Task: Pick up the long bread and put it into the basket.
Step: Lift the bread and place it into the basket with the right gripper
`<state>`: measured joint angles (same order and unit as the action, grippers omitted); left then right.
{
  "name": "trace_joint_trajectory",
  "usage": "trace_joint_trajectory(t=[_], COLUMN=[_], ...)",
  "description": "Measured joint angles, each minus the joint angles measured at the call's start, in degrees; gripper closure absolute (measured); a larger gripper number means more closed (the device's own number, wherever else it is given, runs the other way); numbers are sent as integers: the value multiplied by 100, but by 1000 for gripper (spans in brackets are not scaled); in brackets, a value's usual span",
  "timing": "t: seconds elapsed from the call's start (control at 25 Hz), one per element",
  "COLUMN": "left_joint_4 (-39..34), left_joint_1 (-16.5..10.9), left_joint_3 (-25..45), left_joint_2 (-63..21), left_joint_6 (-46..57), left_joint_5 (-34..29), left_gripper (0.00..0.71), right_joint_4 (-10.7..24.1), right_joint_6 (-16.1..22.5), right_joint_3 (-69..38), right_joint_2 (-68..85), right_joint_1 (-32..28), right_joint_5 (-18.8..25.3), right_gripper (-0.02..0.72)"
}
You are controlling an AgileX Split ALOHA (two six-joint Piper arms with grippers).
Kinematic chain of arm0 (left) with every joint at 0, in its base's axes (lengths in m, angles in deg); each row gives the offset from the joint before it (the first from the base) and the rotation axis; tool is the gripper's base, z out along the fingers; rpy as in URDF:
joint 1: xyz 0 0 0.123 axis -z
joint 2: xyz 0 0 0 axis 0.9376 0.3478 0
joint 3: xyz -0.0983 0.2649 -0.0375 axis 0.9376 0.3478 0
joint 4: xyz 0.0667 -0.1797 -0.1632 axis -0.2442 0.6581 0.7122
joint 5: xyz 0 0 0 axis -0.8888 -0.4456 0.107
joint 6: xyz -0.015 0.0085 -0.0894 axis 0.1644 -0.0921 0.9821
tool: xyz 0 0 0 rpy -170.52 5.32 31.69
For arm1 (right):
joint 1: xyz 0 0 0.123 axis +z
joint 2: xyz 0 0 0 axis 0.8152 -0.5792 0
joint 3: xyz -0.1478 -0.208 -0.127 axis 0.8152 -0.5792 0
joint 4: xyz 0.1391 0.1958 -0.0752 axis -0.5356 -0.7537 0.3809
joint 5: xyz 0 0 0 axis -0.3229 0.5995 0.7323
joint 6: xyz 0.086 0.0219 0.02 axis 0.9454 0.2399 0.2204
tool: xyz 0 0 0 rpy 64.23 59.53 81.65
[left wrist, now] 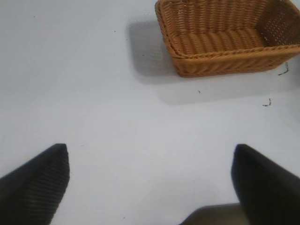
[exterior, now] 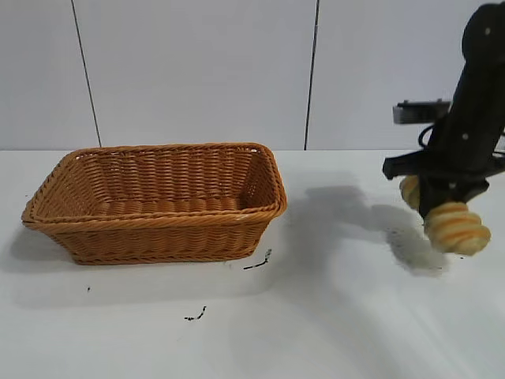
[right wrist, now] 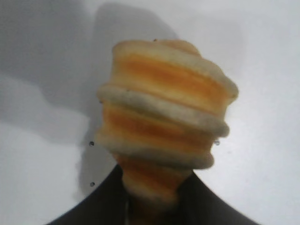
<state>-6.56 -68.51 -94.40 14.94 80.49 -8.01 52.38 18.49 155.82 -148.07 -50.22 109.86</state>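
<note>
My right gripper (exterior: pixel 439 204) at the far right is shut on the long bread (exterior: pixel 455 228), a tan loaf with orange-brown spiral ridges, and holds it just above the white table. One end of the loaf sticks out below the jaws, the other end shows behind them. In the right wrist view the bread (right wrist: pixel 165 125) fills the middle, its middle clamped between the dark fingers (right wrist: pixel 101 206). The woven orange-brown basket (exterior: pixel 155 230) stands empty at the left of the table, well apart from the bread. My left gripper (left wrist: pixel 151 161) is open and empty over bare table, with the basket (left wrist: pixel 206 63) ahead of it.
The white table (exterior: pixel 331 316) carries a few small dark marks (exterior: pixel 256 263) in front of the basket. The bread's and arm's shadow lies on the table between the basket and my right gripper. A pale panelled wall stands behind.
</note>
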Motion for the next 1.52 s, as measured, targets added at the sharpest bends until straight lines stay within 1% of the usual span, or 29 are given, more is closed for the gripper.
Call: trace_joint_trajectory(t=[0.12,0.32,0.48,0.56,0.76,0.88,1.0,1.08,1.12,1.2,1.24,1.4,1.52], left_joint_4=[0,0,0,0,0,0,0,0,0,0,0,0,0], left_joint_1=[0,0,0,0,0,0,0,0,0,0,0,0,0], left_joint_3=[0,0,0,0,0,0,0,0,0,0,0,0,0], left_joint_2=[0,0,0,0,0,0,0,0,0,0,0,0,0], left_joint_6=[0,0,0,0,0,0,0,0,0,0,0,0,0], left_joint_5=[0,0,0,0,0,0,0,0,0,0,0,0,0], left_gripper=[18,18,18,18,18,18,18,18,18,18,18,18,18], right_joint_4=[-127,-93,-79,-146,-407,-434,-442,-458,-458,-495,-515,-524,-524], right_joint_6=[-69,-104,-301,-461,-1236,-1631,-2298,-2897,-3137,-3594,-3755,-4209,-4662], right_joint_3=[650,1389,2007,2297,2833,2922,2922,2922,2928,2928,2928,2928,2928], right_joint_2=[0,0,-243,-449,-895,-1055,-1197,-1311,-1391,-1553,-1645,-2071,-2386], right_joint_1=[2,173,663,925,1751,2234,2649,2874,2983,3153,3203,3313,3313], right_joint_5=[292,352,377,384,323,-34,-535,-833,-916,-1019,-1036,-1084,-1087], right_gripper=[573,573,577,577,577,577,587,587,587,587,587,587,587])
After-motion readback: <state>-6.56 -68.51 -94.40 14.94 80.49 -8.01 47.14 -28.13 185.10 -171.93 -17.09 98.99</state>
